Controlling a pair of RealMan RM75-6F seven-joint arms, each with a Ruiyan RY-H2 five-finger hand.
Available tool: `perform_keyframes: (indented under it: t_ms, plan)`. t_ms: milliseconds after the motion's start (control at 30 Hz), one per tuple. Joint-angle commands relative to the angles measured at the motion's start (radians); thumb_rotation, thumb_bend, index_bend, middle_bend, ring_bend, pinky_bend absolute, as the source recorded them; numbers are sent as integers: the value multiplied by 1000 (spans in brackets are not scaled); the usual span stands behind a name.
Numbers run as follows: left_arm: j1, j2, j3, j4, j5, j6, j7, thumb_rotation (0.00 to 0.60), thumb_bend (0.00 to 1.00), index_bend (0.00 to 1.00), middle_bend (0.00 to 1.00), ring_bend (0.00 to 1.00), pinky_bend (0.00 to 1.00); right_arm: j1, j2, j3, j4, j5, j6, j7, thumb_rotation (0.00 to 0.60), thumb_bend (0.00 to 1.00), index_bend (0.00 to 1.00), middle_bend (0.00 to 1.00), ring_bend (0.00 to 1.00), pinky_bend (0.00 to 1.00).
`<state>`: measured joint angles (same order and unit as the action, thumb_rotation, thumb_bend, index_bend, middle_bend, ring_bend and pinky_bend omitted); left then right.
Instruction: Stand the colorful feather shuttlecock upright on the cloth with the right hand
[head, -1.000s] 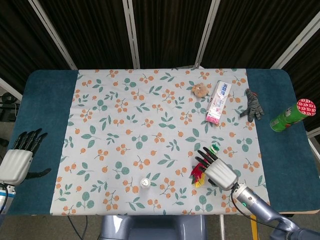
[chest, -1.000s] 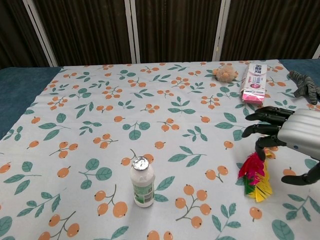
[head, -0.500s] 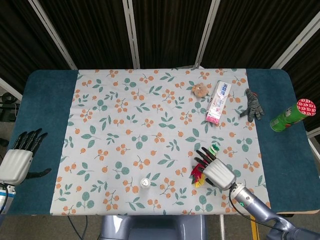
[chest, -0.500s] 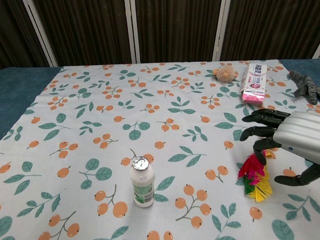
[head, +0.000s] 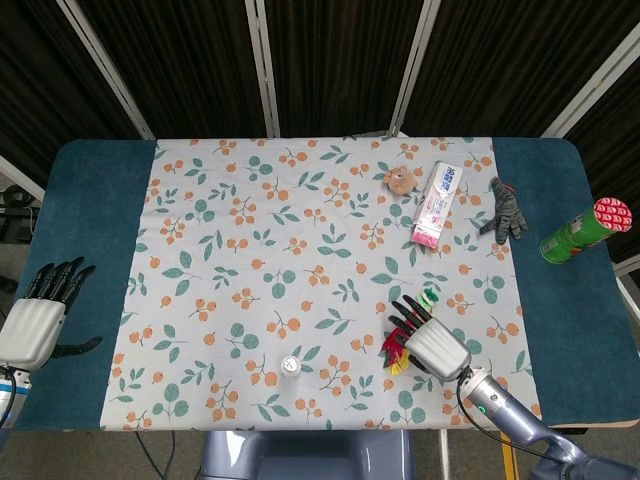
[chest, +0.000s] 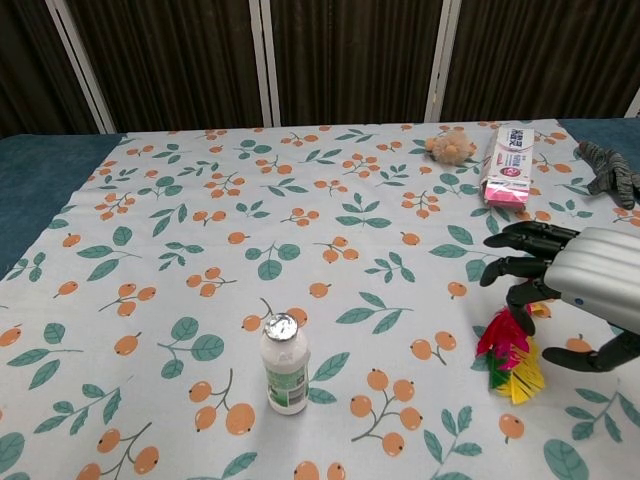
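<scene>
The colorful feather shuttlecock (head: 395, 348) (chest: 509, 352) lies on its side on the floral cloth (head: 300, 250) (chest: 300, 230) near the front right, red, yellow and green feathers fanned out. My right hand (head: 431, 336) (chest: 572, 276) hovers right over it with fingers spread and thumb out to the side. One finger curls down to the red feathers. I see nothing gripped in it. My left hand (head: 36, 314) hovers over the table's left edge, fingers apart and empty, seen only in the head view.
A small white bottle (head: 289, 365) (chest: 284, 365) stands left of the shuttlecock. At the back right lie a pink box (head: 438, 203) (chest: 508, 165), a plush toy (head: 400, 179) (chest: 450, 147) and a grey striped glove (head: 507, 210) (chest: 608, 170). A green can (head: 585, 230) sits far right.
My right hand has sunk slightly over the shuttlecock. The shuttlecock and the left hand have not moved.
</scene>
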<state>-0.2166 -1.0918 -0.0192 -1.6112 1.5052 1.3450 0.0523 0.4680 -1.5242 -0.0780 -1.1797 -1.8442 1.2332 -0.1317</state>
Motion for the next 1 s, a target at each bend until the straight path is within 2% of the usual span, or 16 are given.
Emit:
perform_keyframes:
  t_ms: [33,1000]
  plan:
    - [0,0,0,0,0,0,0,527,118,69,0,0,0,0,-1,-2,1,2,-1,0,600,266,544,202,0,0]
    - [0,0,1,1,0,0,-2,528,116,70,0,0,0,7,-29,-11,14,27,3,-13,600,266,537,201,0,0]
